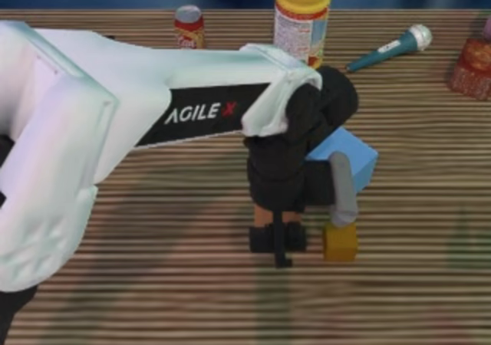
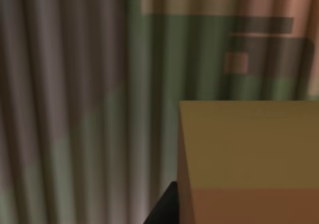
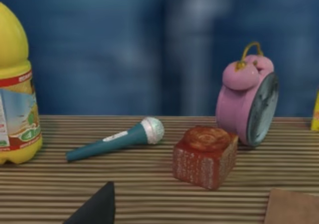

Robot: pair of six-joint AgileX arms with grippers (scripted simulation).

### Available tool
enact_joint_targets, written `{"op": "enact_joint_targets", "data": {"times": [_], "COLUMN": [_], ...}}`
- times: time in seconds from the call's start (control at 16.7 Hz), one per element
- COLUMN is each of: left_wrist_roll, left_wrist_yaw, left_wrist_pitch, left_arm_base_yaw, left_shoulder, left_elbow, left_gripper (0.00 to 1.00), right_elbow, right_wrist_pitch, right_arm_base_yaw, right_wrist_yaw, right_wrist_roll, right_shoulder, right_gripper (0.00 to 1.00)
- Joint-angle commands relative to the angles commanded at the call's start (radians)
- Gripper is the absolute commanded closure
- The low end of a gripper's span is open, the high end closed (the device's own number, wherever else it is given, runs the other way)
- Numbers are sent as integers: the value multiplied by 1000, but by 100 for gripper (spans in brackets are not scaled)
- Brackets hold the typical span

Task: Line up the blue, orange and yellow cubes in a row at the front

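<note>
- Left gripper (image 1: 280, 241) sits low at the counter's (image 1: 153, 284) front centre; an orange cube (image 1: 263, 216) shows just under the wrist, between the dark fingers. Whether the jaws clamp it or have let go cannot be told.
- Yellow cube (image 1: 340, 241) rests just to the right of the gripper, at the front; in the left wrist view it (image 2: 249, 154) fills the near field beside one dark finger (image 2: 164, 209).
- Blue cube (image 1: 349, 157) lies behind the yellow one, partly under the arm, not yet in the front row.
- Right arm does not appear in the top view; its jaws' state cannot be told. Its camera faces the back of the counter.
- Step in hand, by judgement: seat the orange cube beside the yellow one. Keep it square to the front edge, lower it flat, and leave a small gap so the yellow cube is not nudged.
- Retreat straight up; a sideways exit to the right risks striking the yellow or blue cube.
- Open room: the front left and front right of the counter are bare. The bottle (image 1: 303, 15), can (image 1: 189, 27) and microphone (image 1: 391, 47) stand along the back, well apart from the row.
</note>
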Motion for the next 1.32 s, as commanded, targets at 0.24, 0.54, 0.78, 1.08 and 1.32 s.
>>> {"op": "enact_joint_targets", "data": {"times": [0.24,0.54,0.78,1.08,1.32], "left_wrist_roll": [0,0,0,0,0], "left_wrist_yaw": [0,0,0,0,0], "left_wrist_pitch": [0,0,0,0,0], "left_arm_base_yaw": [0,0,0,0,0], "left_shoulder": [0,0,0,0,0], "left_elbow": [0,0,0,0,0], "left_gripper": [85,47,17,0,0], "right_elbow": [0,0,0,0,0], "right_wrist_pitch": [0,0,0,0,0], "right_arm_base_yaw": [0,0,0,0,0], "right_wrist_yaw": [0,0,0,0,0], "right_wrist_roll": [0,0,0,0,0], "right_shoulder": [0,0,0,0,0], "right_gripper": [0,0,0,0,0]}}
